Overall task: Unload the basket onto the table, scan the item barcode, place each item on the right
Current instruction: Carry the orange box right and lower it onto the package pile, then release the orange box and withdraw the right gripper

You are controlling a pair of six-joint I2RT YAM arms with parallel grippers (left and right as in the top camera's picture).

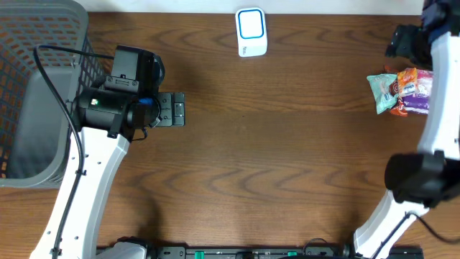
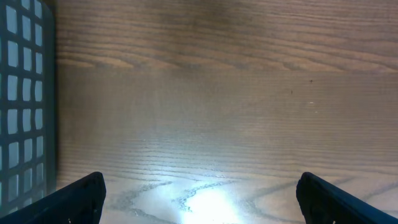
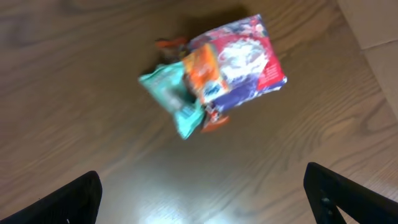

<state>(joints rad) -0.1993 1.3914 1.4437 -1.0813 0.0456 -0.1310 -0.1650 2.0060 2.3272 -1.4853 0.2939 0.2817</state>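
Spread wide over the desk (image 1: 287, 158), left fingers (image 2: 81, 199) and right fingers (image 3: 68, 199) hold nothing; snack packets (image 3: 214, 71) lie beneath the right.

Brown wood-grain table (image 1: 287, 158). At the table's left end, a grey mesh basket (image 1: 29, 43), upright, open-topped, smooth grey inside, partly cut off by the frame edge.

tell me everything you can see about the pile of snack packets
The pile of snack packets lies on the wooden table near its right edge. Several glossy plastic wrappers overlap: a teal one, an orange one and a larger purple-and-white one, with orange-red bits poking out. Only the table appears to touch it. Its print is unreadable.
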